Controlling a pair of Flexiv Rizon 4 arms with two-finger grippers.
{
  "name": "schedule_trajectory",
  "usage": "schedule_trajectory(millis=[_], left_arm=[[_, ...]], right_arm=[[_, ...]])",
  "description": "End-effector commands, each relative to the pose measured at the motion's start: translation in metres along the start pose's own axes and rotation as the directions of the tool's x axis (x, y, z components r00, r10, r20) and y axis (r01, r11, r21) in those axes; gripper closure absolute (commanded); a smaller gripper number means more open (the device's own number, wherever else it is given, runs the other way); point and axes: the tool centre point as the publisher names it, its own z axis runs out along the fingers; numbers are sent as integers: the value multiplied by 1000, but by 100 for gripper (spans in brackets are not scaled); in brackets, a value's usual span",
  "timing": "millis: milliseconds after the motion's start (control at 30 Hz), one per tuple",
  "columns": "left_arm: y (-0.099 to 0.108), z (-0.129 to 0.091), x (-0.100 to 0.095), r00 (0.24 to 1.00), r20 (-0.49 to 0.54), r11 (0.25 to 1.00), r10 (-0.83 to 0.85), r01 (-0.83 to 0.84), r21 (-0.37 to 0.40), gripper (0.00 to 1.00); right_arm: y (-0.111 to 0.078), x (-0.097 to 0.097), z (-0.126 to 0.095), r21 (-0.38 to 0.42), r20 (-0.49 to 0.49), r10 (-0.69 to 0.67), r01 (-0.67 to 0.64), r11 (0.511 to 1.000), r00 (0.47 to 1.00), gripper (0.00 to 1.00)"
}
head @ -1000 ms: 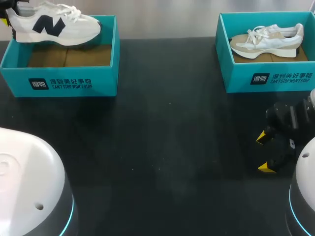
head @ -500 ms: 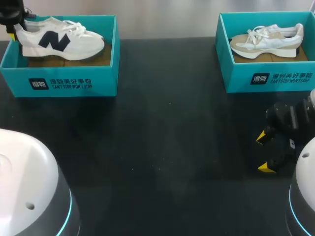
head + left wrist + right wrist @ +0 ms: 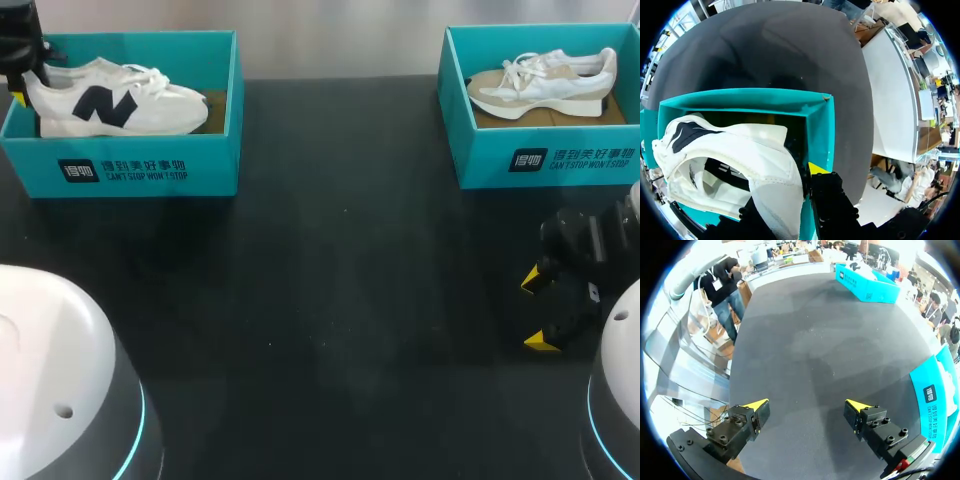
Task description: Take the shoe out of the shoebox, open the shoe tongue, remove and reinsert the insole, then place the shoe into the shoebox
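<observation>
Left gripper (image 3: 20, 85): you have it at the heel of the white shoe, at the near end of the left shoebox. It looks closed on the heel, though you can only half check this. The left wrist view shows one yellow tip (image 3: 817, 168) pressed to the outside of the heel, and the other finger is hidden behind the shoe.
White shoe (image 3: 120, 100): it is inside the left shoebox with its heel in your gripper and its toe pointing away along the box. The box's front wall hides the lower edge, so you cannot tell whether the sole rests on the floor of the box.
Left shoebox (image 3: 140, 170): teal and open-topped, it lies under and ahead of your left gripper. The visible tip is close to one corner.
Right gripper (image 3: 538, 310): its fingers are spread wide with nothing between them — only bare table beneath.
Table (image 3: 330, 300): black, stretching ahead of your right gripper.
Second shoebox (image 3: 545, 160): teal, near your right gripper but clear of it. It holds a beige-and-white shoe (image 3: 545, 82).
</observation>
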Motion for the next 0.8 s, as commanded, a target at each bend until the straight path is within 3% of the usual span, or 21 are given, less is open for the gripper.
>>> schedule_trajectory(millis=[33,800], left_arm=[[-12,5,-2,1000,-10,999,-8,8,-44,100],[-16,38,-26,999,-22,1000,-26,26,-11,100]], right_arm=[[0,1,1,3,2,1,-1,1000,1000,0],[0,1,1,3,2,1,-1,1000,1000,0]])
